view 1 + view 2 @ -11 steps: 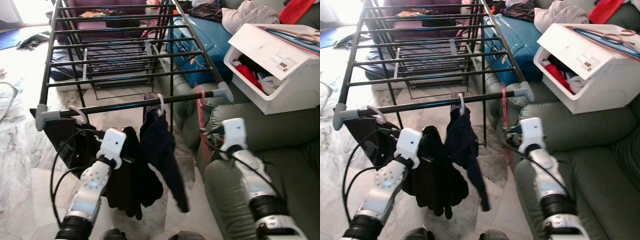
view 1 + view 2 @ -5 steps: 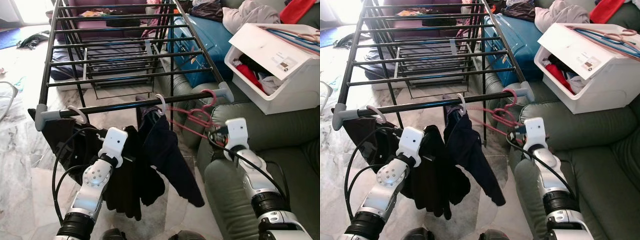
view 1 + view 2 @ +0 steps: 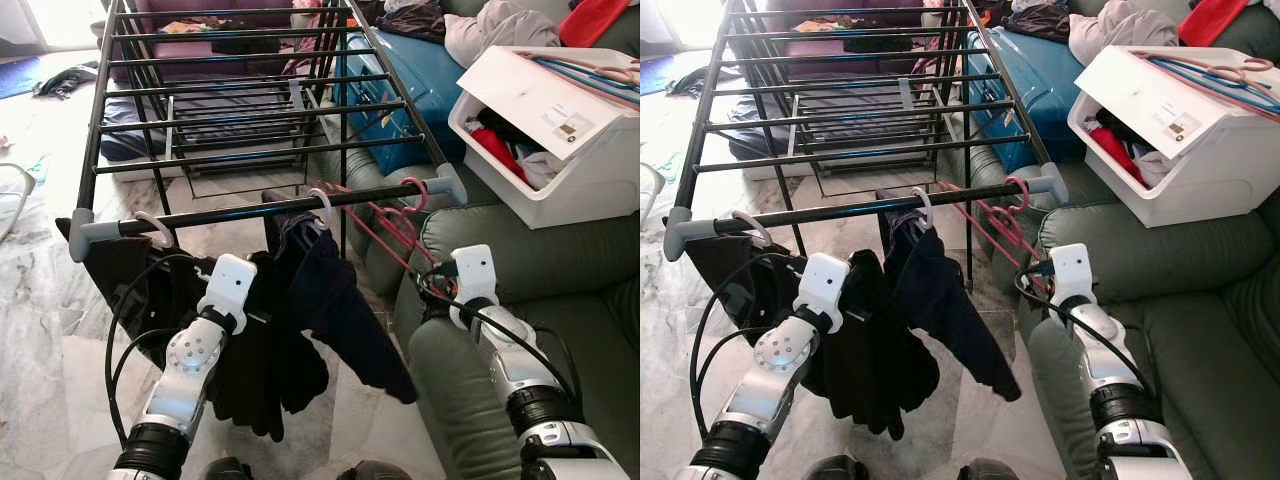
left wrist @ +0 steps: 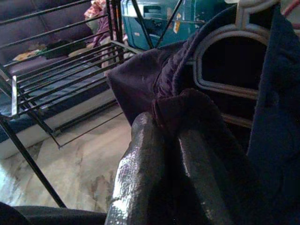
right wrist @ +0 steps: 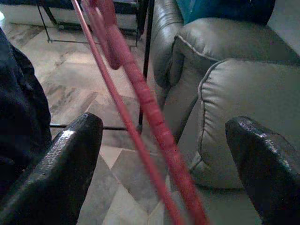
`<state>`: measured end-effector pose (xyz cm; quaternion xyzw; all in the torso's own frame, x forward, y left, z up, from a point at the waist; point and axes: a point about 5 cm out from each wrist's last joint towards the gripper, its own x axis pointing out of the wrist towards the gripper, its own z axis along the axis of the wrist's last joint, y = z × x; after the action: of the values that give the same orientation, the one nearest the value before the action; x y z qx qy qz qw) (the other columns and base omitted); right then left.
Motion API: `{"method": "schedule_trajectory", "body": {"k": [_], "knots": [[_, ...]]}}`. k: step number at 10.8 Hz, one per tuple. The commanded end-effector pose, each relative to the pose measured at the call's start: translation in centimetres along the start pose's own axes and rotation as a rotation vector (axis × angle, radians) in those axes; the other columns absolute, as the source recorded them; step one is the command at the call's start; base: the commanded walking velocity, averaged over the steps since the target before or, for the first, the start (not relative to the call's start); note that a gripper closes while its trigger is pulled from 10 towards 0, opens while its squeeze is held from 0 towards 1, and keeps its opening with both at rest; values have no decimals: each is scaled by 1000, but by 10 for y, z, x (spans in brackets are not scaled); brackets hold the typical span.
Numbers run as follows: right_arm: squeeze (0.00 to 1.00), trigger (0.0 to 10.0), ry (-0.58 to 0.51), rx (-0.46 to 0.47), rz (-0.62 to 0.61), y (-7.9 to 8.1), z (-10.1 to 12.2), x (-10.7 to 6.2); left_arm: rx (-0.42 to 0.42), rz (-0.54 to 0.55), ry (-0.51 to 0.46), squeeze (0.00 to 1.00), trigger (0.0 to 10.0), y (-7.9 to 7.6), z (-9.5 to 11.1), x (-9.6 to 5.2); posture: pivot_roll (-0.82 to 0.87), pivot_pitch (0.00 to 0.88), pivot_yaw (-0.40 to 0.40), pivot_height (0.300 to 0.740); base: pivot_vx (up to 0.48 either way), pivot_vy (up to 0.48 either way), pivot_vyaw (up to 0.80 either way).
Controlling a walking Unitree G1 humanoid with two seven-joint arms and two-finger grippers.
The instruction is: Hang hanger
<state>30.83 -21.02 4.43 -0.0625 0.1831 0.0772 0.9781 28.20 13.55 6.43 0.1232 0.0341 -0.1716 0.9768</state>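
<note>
Right gripper (image 5: 159,140) is spread wide, jaws on either side of the pink hanger (image 3: 395,225) with no contact seen. The hanger's hook is seated on the front bar of the drying rack (image 3: 250,212), near its right end, and the body is tilted down toward the gripper, beside the green sofa (image 3: 520,250). Left gripper (image 4: 164,178) is clamped on a fold of dark purple garment (image 4: 140,84) hung under the same bar. A dark navy garment (image 3: 330,300) is hung between the two arms.
</note>
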Motion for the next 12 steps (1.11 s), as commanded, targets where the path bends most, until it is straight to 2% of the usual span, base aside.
{"method": "schedule_trajectory", "body": {"k": [1, 2, 3, 6, 12], "knots": [[0, 9961, -28, 7, 5, -3, 7, 2, 16, -11, -22, 0, 10000, 0, 6, 5, -88, 0, -38, 740, 0, 0, 0], [0, 1451, -34, 5, 24, 1, 10, 5, 17, -13, -22, 0, 10000, -1, 6, 5, -88, 0, -37, 740, 0, 0, 0], [0, 0, -44, -2, 53, 9, 16, 10, 20, -16, -23, 0, 10000, -1, 7, 5, -87, 0, -36, 740, 0, 0, 0], [0, 0, -41, -19, 86, 16, 22, 18, 25, -14, -24, 0, 10000, -1, 7, 6, -73, 0, -41, 740, 0, 0, 0], [0, 196, -43, -39, 116, 16, 27, 23, 31, -24, -21, 0, 10000, -5, 6, 5, -76, 0, -46, 740, 0, 0, 0]]}}
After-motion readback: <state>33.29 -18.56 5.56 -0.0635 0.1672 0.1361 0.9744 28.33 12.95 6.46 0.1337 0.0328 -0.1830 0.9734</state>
